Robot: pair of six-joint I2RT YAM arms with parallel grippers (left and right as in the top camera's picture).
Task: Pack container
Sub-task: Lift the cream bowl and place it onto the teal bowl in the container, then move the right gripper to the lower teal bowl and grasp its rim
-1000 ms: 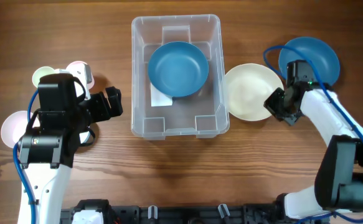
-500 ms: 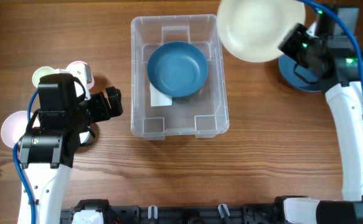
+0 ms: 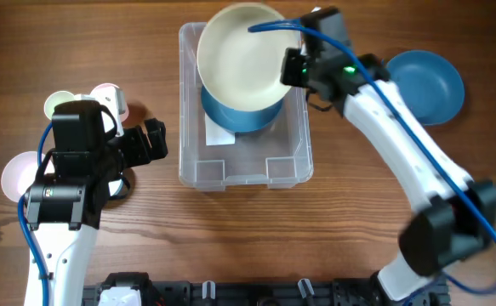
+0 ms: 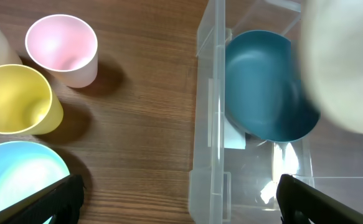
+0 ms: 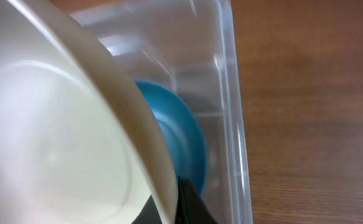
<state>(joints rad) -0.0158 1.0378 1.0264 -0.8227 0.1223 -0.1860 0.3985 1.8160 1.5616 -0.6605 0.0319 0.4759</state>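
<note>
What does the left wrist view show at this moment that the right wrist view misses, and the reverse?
Only the left wrist view: a pink plastic cup, a yellow plastic cup and a light blue round dish on the wooden table. Only the right wrist view: the right tool pinching the cream round bowl by its rim. Both: that cream bowl above the clear plastic rectangular container, with the dark blue round bowl inside.

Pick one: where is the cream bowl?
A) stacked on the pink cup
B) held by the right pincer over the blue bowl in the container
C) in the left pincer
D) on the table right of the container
B: the right pincer grips the cream bowl by its rim above the blue bowl inside the container.
</note>
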